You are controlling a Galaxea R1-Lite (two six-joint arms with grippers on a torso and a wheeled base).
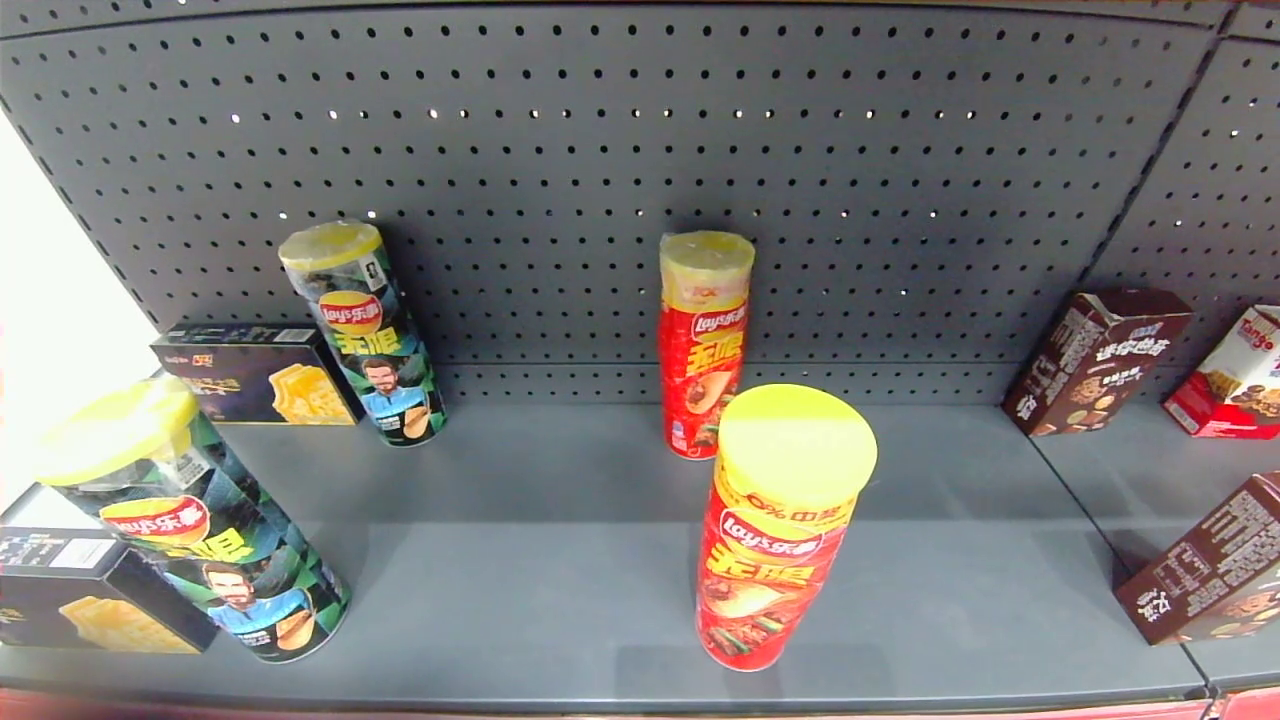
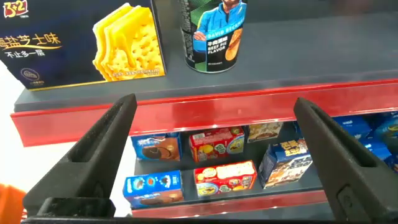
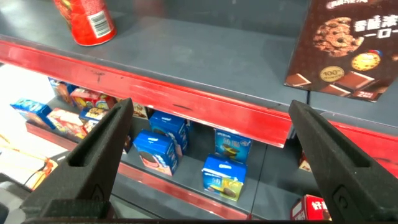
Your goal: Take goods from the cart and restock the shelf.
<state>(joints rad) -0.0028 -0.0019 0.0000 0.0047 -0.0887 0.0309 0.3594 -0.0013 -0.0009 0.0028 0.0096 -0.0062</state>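
Standing upright near the front edge of the grey shelf (image 1: 560, 600), the front red chip canister (image 1: 775, 530) carried a yellow lid. It partly hid the foot of the rear red chip canister (image 1: 703, 340), which stood behind it against the perforated back panel (image 1: 640, 120). Toward the robot's left, the rear dark chip canister (image 1: 365, 335) stood by the back panel, with the rear black cracker box (image 1: 260, 375) just beside it on its outer side. The front dark chip canister (image 1: 200, 530) stood near the front edge, close against the front black cracker box (image 1: 80, 595). Toward the right, the rear brown biscuit box (image 1: 1095, 360) stood at the back, the red-and-white box (image 1: 1235, 380) farther right, and the front brown biscuit box (image 1: 1210, 565) near the front. The left gripper (image 2: 214, 102) was held before the red shelf lip (image 2: 50, 124), below the front black cracker box and the front dark chip canister, its jaws spread wide with nothing between them. The right gripper (image 3: 211, 106) was likewise wide apart and unloaded before the same lip, level with the stretch between the front red chip canister and the front brown biscuit box. Beneath the lip, a lower shelf (image 2: 249, 202) held rows of small snack boxes (image 2: 224, 179).
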